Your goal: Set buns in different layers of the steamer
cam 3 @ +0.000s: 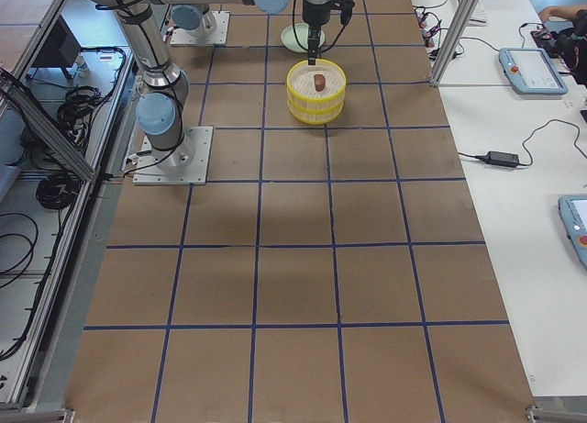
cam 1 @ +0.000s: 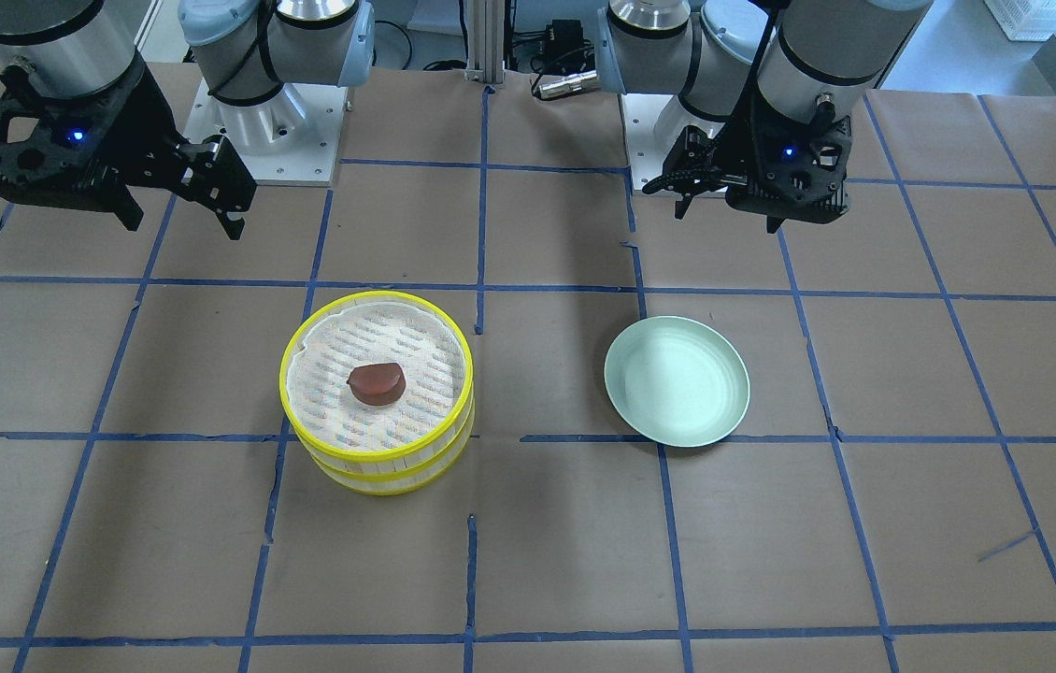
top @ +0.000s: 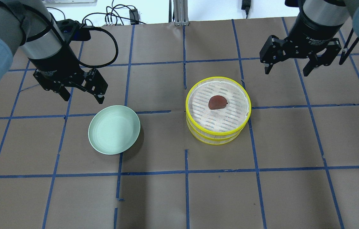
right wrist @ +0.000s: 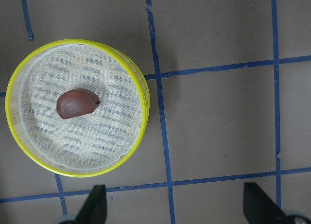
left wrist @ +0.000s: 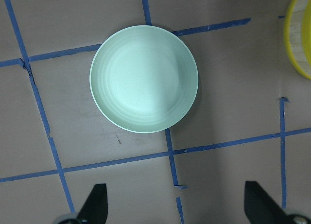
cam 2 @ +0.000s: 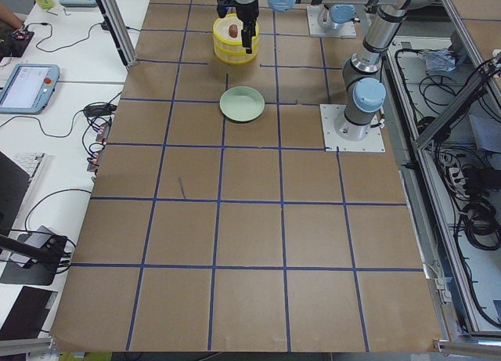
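The reddish-brown bun point(top: 217, 102) lies on the white liner of the upper layer of the steamer point(top: 227, 121), whose two yellow-rimmed layers are stacked on the bench point(top: 179, 197). The steamer is below the right claw point(top: 286, 71) and off toward the left claw's side. The right claw hangs above the bench with its fingers spread apart, holding nothing. The left claw point(top: 83, 98) is likewise spread and holds nothing, with the pale green plate point(top: 114, 129) below and just beside it.
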### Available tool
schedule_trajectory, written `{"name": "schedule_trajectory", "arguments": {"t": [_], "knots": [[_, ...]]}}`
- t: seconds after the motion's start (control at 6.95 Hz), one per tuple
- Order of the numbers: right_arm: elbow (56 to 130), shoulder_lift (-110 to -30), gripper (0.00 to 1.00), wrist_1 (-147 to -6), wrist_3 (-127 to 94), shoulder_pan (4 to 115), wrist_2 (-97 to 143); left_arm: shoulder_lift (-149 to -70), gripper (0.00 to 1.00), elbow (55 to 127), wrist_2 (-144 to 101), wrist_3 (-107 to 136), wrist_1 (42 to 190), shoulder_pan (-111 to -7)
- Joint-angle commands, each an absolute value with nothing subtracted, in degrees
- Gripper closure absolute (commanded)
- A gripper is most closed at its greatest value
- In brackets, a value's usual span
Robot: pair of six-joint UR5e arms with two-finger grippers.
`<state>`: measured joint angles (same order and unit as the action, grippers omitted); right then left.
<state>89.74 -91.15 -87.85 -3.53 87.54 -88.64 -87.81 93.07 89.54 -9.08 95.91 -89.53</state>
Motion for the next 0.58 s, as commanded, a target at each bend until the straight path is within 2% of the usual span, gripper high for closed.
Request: {"name": "schedule_trajectory", "arguments": {"t": [0.0, 0.43], "knots": [[89.8, -91.0, 0.0, -87.8, -3.4, 87.5, -88.2, -87.8, 0.0, 93.1, 89.5, -9.1, 95.9, -89.5], [89.7, -91.0, 0.0, -87.3, -3.2, 87.5, -88.2, -87.8, 0.0, 93.2, 89.5, -9.1, 96.0, -89.5]]}}
